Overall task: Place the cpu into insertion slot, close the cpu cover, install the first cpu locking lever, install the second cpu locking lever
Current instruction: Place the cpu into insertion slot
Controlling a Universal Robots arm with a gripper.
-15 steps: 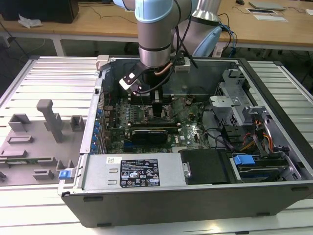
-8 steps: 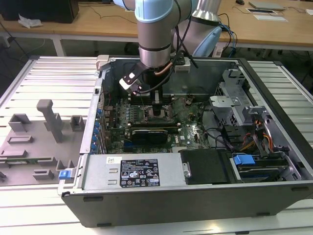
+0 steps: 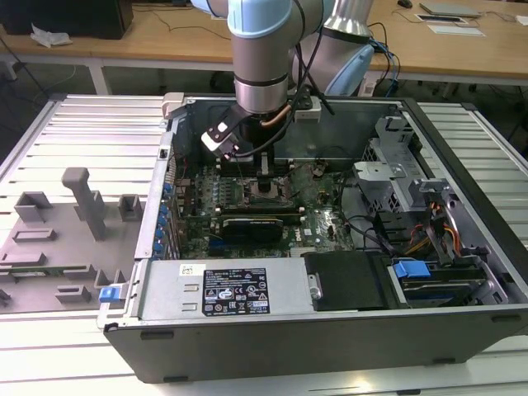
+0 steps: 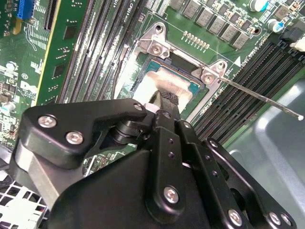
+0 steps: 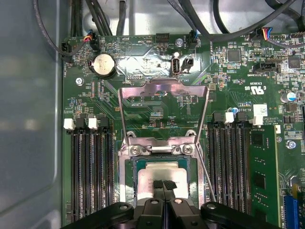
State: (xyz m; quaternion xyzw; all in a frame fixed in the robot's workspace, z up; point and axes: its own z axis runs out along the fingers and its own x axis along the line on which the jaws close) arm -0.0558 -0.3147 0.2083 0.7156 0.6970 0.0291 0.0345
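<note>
Right now my gripper [image 5: 163, 185] is down inside the open computer case [image 3: 330, 346]. Its two fingers [image 5: 157, 184] are drawn narrow, pads pressed together with nothing between them, and the tips are at the top face of the cpu [image 5: 161, 170]; I cannot tell whether they press on it or hang just above. The cpu lies flat inside the insertion slot [image 5: 132, 179], its green edge showing along the socket rim in both wrist views. The cpu cover [image 5: 162, 87] is swung up on its hinge beyond the fingers, and I see green board through its square window, so the socket is uncovered. One thin locking lever [image 5: 206, 171] is unlatched and slants out from a corner of the socket; in the second wrist view it reaches over the neighbouring memory slots [image 4: 252, 71] towards the grey case floor. Rows of black memory slots flank the socket closely on both sides, leaving the fingers a tight lane. A coin battery [image 5: 104, 64] and a bunch of dark cables [image 5: 95, 19] sit past the raised cover, well apart from the fingers. In the second wrist view the gripper's own black body hides the near half of the socket from me. In the exterior view a long black card [image 3: 252, 223] lies just in front of the socket, a labelled power supply [image 3: 231, 289] sits at the case front, and a grey fixture tray [image 3: 49, 247] rests outside on the exterior view's left.
</note>
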